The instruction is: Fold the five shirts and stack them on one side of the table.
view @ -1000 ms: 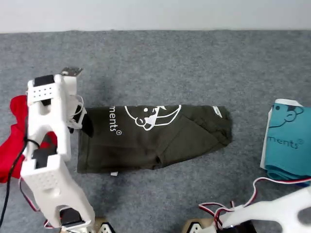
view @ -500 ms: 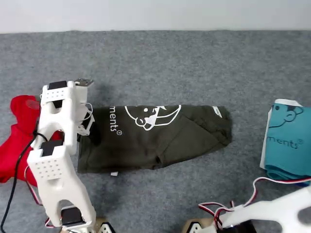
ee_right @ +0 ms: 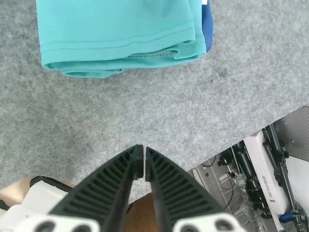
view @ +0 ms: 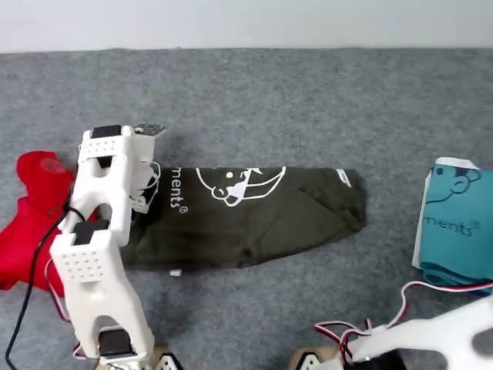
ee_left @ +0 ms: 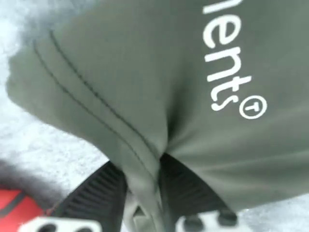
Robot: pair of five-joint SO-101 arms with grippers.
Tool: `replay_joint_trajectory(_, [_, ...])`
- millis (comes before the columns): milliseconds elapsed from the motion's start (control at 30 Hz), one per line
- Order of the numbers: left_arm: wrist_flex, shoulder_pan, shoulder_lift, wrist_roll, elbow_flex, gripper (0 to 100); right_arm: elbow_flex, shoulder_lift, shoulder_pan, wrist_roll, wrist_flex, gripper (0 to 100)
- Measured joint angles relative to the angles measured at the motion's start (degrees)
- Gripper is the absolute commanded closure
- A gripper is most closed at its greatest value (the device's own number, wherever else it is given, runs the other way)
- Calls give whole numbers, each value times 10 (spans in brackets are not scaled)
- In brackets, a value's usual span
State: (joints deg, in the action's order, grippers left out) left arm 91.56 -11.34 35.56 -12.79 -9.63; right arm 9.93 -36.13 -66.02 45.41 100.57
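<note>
High view gives me the layout. The olive shirt [view: 254, 216] lies partly folded across the middle of the grey table [view: 308, 100], and the left arm [view: 96, 223] stands over its left end. A red shirt [view: 31, 208] is crumpled just left of that arm. A folded teal shirt [view: 454, 223] sits at the right edge.

What I can't judge from up there, the left wrist view settles. The left gripper [ee_left: 142, 166] is clamped on a pinched fold of the olive shirt's hem, the cloth squeezed between its black fingers [ee_left: 104, 186].

The right wrist view shows the right gripper [ee_right: 144, 159] with its jaws pressed together on nothing. It hangs over bare table near the teal shirt, and a blue shirt [ee_right: 208, 34] peeks out beneath the teal one.
</note>
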Motion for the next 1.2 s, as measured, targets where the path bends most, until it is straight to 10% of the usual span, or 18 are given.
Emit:
replay_joint_trajectory(333, [69,22,-98,-17,-98,987,0,0,0,0,0,987])
replay_joint_trajectory(1200, [68,427,-164,53,-197,986,0,0,0,0,0,989])
